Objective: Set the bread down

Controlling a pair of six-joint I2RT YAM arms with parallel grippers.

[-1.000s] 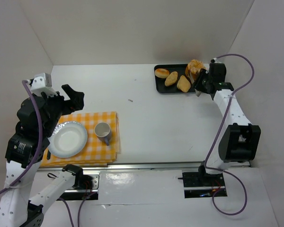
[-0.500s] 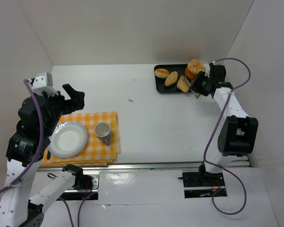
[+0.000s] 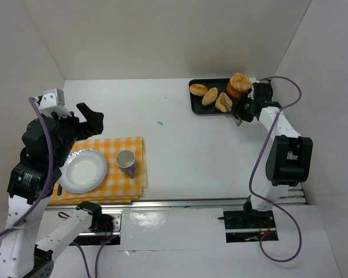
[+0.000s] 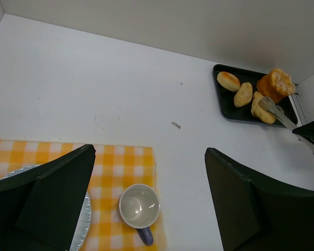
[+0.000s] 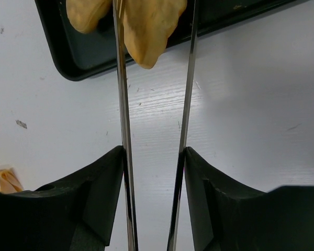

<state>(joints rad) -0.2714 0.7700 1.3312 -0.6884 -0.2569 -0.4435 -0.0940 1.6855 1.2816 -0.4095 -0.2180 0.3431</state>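
Having been brought down, the right gripper (image 5: 154, 157) is pinched on the tongs (image 5: 121, 104), whose blades are now set about the bread (image 5: 149, 26) at the tray's (image 5: 89, 52) near edge; lifting is judged next

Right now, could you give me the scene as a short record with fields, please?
bread: wedge piece between the blades of the tongs, its tip past the edge of the tray
right claw: shut on the tongs
left claw: open, above the checked cloth
plate: empty, on the cloth
cup: empty, on the cloth beside the plate
tray: also holds round bun, oval roll, tall orange piece
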